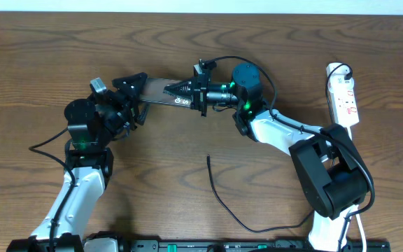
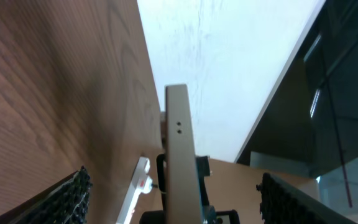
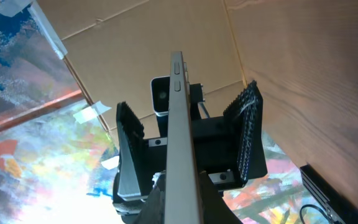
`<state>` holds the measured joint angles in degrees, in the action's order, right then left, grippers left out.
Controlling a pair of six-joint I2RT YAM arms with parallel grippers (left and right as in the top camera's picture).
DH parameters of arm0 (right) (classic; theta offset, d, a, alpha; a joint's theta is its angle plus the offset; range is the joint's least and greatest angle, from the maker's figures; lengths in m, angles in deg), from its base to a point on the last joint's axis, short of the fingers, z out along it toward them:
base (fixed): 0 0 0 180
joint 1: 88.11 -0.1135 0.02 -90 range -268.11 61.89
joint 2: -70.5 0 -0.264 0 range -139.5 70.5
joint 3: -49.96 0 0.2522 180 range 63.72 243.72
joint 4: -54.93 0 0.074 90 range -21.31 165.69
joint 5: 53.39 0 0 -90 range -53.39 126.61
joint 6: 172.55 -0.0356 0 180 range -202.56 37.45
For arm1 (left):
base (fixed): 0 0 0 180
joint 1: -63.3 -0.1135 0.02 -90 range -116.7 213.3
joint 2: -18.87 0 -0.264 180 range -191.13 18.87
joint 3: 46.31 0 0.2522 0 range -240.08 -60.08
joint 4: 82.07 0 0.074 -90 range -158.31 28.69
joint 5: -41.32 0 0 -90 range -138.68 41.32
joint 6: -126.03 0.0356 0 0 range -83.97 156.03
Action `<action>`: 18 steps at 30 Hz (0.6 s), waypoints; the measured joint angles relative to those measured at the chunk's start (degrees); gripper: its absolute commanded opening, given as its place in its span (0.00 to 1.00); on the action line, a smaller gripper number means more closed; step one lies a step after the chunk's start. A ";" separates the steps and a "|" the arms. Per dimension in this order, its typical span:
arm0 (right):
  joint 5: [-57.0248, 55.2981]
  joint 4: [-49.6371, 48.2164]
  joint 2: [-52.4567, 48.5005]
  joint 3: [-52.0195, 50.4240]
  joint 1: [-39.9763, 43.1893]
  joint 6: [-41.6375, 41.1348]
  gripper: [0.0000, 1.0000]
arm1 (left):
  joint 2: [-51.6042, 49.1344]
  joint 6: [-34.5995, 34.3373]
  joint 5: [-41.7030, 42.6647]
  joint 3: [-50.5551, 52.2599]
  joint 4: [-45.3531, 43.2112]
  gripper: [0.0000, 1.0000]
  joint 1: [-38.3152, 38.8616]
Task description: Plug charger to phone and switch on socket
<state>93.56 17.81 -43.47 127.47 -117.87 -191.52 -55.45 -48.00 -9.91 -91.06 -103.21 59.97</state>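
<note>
Your right gripper [image 1: 173, 89] is pressed together on the phone [image 1: 152, 89], pinching it across its thin dimension at the end that bears the white lettering. Your left gripper [image 1: 137, 96] stands spread wide around the opposite end. In the left wrist view its ribbed pads [image 2: 67, 199] sit well out to either side of the phone, neither touching it.

The phone's long axis runs left to right across the table, from one gripper to the other. From overhead you see its broad dark face. Both wrist views show only a narrow edge, with side buttons visible from the right wrist.

The charger [image 1: 219, 196] lies loose on the wooden table [image 1: 47, 42], well apart from the phone, its free tip pointing towards the far edge. The socket [image 1: 343, 94] lies at the far right with its white cord attached.

Behind the left arm, the right wrist view shows brown cardboard [image 3: 135, 56] and a brightly painted surface [image 3: 30, 155].
</note>
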 measured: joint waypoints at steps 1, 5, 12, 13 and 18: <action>-0.17 0.00 0.00 0.00 -0.04 0.20 0.01 | 0.00 -0.20 -0.28 0.00 0.00 0.83 0.00; -2.19 0.00 0.00 0.00 -1.07 0.79 0.01 | 0.00 -0.24 -1.33 0.00 -0.02 0.83 0.00; -6.29 0.04 0.00 0.00 -3.58 1.42 0.01 | 0.00 -0.35 -2.75 0.00 -0.02 0.82 -0.26; -6.60 0.07 0.00 0.00 -3.72 1.57 0.01 | 0.00 -0.42 -2.82 0.00 -0.04 0.81 -0.26; -7.13 0.09 0.00 0.00 -3.91 2.10 0.01 | 0.00 -0.63 -2.97 0.00 -0.02 0.68 -0.26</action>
<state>86.44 17.90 -43.47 127.47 -121.78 -189.42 -55.45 -48.63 -12.89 -91.06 -103.23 59.71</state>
